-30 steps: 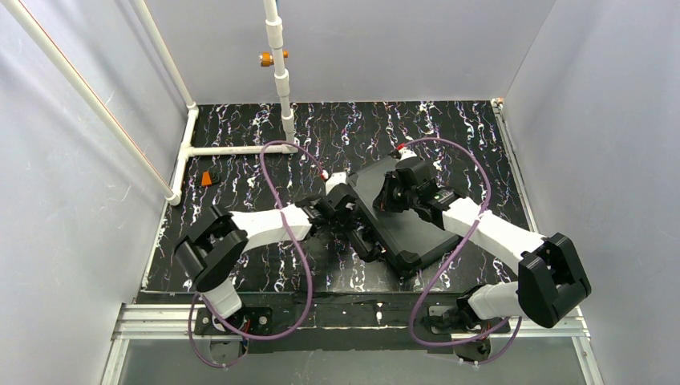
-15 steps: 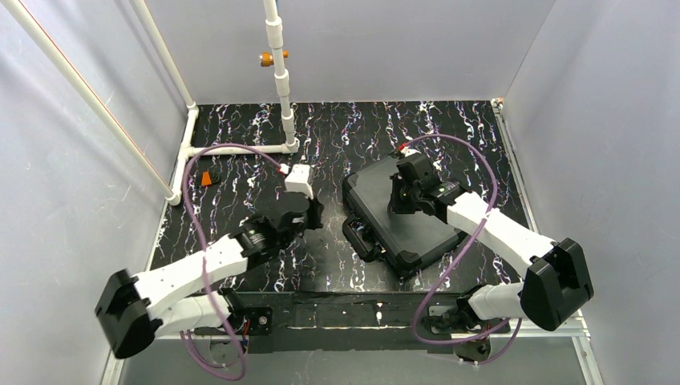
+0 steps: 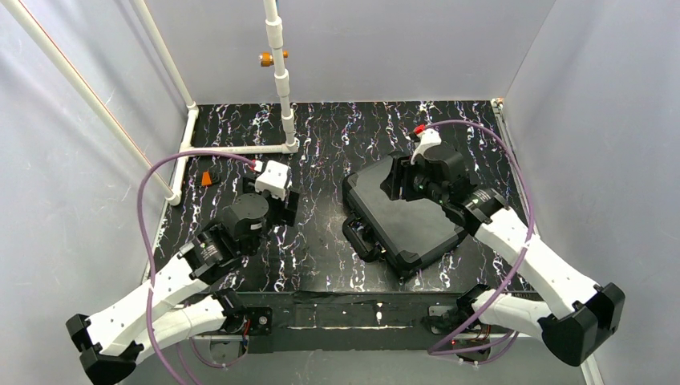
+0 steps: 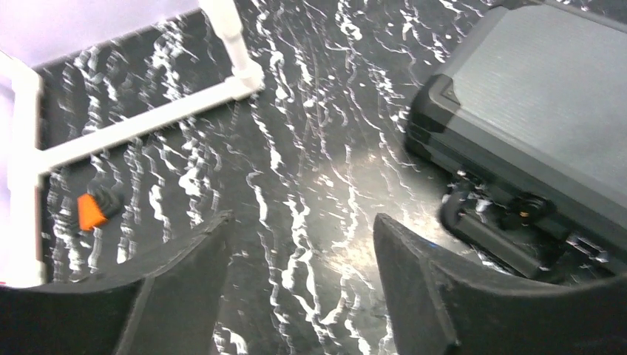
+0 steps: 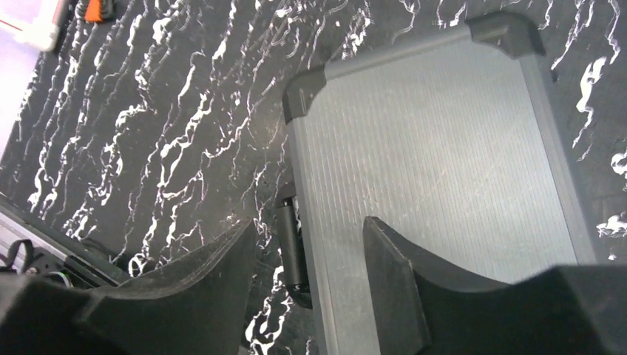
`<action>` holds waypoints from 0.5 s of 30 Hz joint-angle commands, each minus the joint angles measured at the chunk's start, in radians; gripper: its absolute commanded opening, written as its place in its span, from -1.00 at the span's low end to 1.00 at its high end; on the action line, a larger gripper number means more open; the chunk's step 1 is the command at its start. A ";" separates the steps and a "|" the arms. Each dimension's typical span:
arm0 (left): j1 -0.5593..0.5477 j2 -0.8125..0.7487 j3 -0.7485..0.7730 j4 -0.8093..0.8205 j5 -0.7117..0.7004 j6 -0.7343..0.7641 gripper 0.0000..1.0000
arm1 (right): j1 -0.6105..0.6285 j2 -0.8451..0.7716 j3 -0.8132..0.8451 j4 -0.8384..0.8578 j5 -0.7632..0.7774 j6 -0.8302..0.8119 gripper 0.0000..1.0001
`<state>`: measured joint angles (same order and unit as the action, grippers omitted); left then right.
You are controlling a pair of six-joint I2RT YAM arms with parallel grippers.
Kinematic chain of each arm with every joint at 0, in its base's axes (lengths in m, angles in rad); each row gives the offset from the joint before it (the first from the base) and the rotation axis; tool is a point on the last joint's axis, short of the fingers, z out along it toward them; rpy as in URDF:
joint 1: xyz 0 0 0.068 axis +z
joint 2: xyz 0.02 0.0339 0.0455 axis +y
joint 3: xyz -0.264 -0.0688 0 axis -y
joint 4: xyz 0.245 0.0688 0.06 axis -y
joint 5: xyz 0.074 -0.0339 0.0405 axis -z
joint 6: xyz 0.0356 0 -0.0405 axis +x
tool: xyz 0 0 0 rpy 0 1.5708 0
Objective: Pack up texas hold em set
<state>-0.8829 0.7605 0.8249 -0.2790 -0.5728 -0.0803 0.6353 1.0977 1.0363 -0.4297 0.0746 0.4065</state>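
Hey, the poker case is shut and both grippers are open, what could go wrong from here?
1. The case lies shut, but whether it is latched cannot be seen; lifted by its handle, it could spill open.
2. The right gripper hangs open above the case; a careless descent could shove it.
3. A small orange piece near the white pipe might get left out.

- No text, label, brand, number or sign can be read in any of the views.
- The case [image 5: 444, 148] shows only a plain ribbed lid with dark corner caps, with no legible lettering on it.
- The small orange piece [image 4: 91, 211] by the white pipe is too blurred to tell whether it bears a marking.
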 commanded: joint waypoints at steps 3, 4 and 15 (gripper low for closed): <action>0.008 -0.005 0.015 0.007 -0.135 0.301 0.71 | -0.002 -0.092 0.034 0.116 -0.019 -0.059 0.72; 0.010 -0.014 -0.005 0.036 -0.138 0.317 0.80 | -0.002 -0.103 0.026 0.125 -0.018 -0.061 0.82; 0.030 -0.085 -0.138 0.153 -0.117 0.303 0.97 | -0.002 -0.202 -0.077 0.280 0.024 -0.028 0.97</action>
<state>-0.8593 0.7067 0.7010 -0.1780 -0.6598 0.2024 0.6353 0.9367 1.0035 -0.2867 0.0692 0.3634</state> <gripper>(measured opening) 0.982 0.983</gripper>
